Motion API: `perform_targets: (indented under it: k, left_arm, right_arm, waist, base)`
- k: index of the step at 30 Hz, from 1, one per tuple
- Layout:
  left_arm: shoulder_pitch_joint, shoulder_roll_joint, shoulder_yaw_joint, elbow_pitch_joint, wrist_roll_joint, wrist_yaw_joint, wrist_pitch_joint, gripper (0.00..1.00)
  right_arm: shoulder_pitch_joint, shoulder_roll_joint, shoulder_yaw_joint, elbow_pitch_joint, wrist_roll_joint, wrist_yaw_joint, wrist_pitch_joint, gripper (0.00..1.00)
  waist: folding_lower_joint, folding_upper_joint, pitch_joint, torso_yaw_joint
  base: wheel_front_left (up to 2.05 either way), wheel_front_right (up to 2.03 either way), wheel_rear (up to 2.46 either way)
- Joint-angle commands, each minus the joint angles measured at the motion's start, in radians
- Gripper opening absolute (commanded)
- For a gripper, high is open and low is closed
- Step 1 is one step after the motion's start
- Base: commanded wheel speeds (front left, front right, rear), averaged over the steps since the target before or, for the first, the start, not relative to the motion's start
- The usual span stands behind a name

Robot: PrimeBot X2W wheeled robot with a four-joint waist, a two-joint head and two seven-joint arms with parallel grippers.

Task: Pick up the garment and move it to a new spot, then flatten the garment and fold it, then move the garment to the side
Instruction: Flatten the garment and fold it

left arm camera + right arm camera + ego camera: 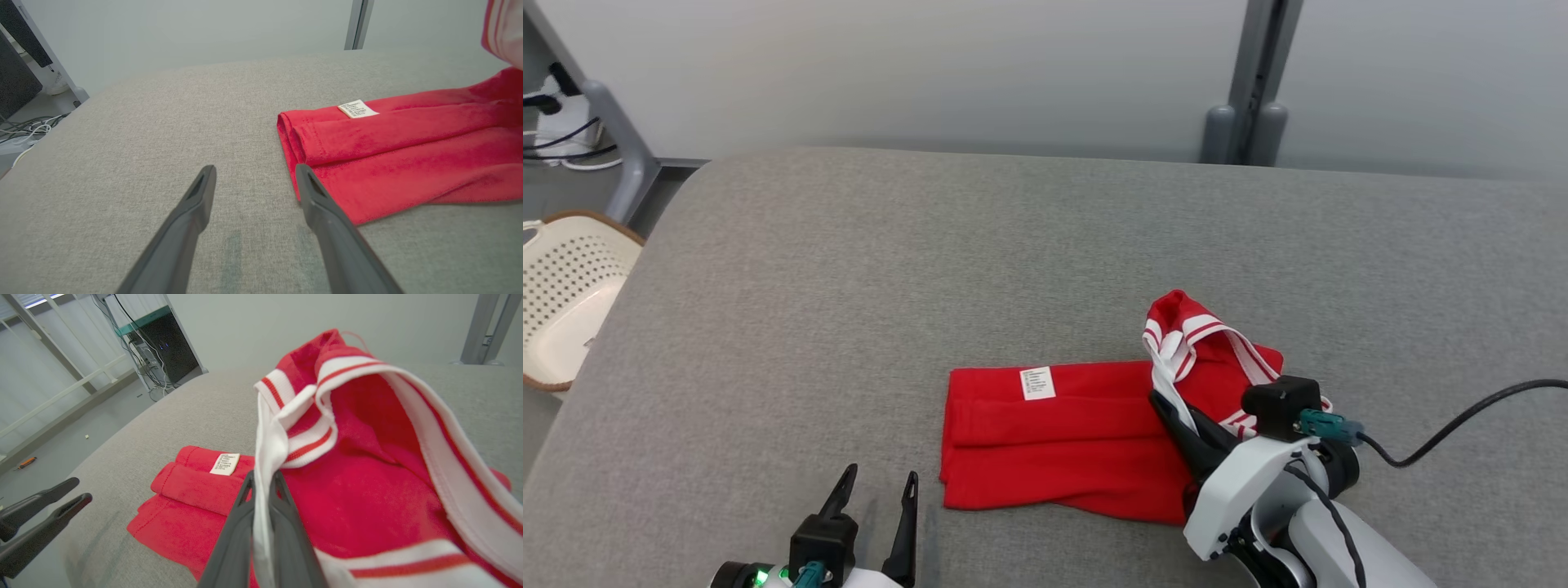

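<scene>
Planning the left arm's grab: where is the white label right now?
In the head view, the label lies on the garment near its far left corner, ahead and to the right of the left gripper.

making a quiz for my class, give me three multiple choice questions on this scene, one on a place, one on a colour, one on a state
1. Where is the basket?
A) beyond the table's left edge
B) on the middle of the table
C) beyond its right edge

2. What colours is the garment?
A) blue and yellow
B) red with white trim
C) plain green

3. How is the right gripper?
A) open above the table
B) shut on nothing
C) shut on the garment's white trim

Answers:
1 A: the head view shows it past the left edge.
2 B: the cloth is red, with white bands that carry red stripes.
3 C: the right wrist view shows the white trim pinched between its jaws.
</scene>
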Motion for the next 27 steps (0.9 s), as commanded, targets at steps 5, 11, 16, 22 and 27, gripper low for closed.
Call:
perform_targets:
  k: [5, 11, 16, 22, 27]
  left_arm:
    - [-0.007, 0.004, -0.019, 0.002, -0.012, 0.0, -0.004, 1.0]
    - [-0.004, 0.004, -0.042, 0.004, -0.021, 0.007, -0.004, 1.0]
    - [-0.004, 0.004, -0.056, 0.003, -0.025, 0.01, -0.004, 1.0]
    - [-0.005, 0.004, -0.066, 0.004, -0.027, 0.01, -0.004, 1.0]
    - [0.001, 0.004, -0.065, 0.0, -0.029, 0.013, -0.004, 1.0]
  right_arm:
    - [-0.036, 0.013, 0.047, 0.03, 0.016, 0.0, -0.005, 0.0]
    - [-0.072, 0.025, 0.086, 0.094, 0.041, 0.0, -0.031, 0.0]
    - [-0.103, 0.028, 0.122, 0.14, 0.062, 0.0, -0.053, 0.0]
    - [-0.139, 0.027, 0.167, 0.181, 0.103, 0.0, -0.08, 0.0]
    - [-0.164, 0.027, 0.183, 0.227, 0.128, 0.0, -0.108, 0.5]
  waist:
    - [0.0, 0.0, 0.007, 0.088]
    - [0.0, 0.0, 0.012, 0.173]
    - [0.0, 0.0, 0.016, 0.237]
    - [0.0, 0.0, 0.02, 0.297]
    - [0.0, 0.0, 0.021, 0.315]
  base:
    - [0.0, 0.0, 0.0]
    - [0.0, 0.0, 0.0]
    - [0.0, 0.0, 0.0]
    - [0.0, 0.0, 0.0]
    - [0.0, 0.0, 0.0]
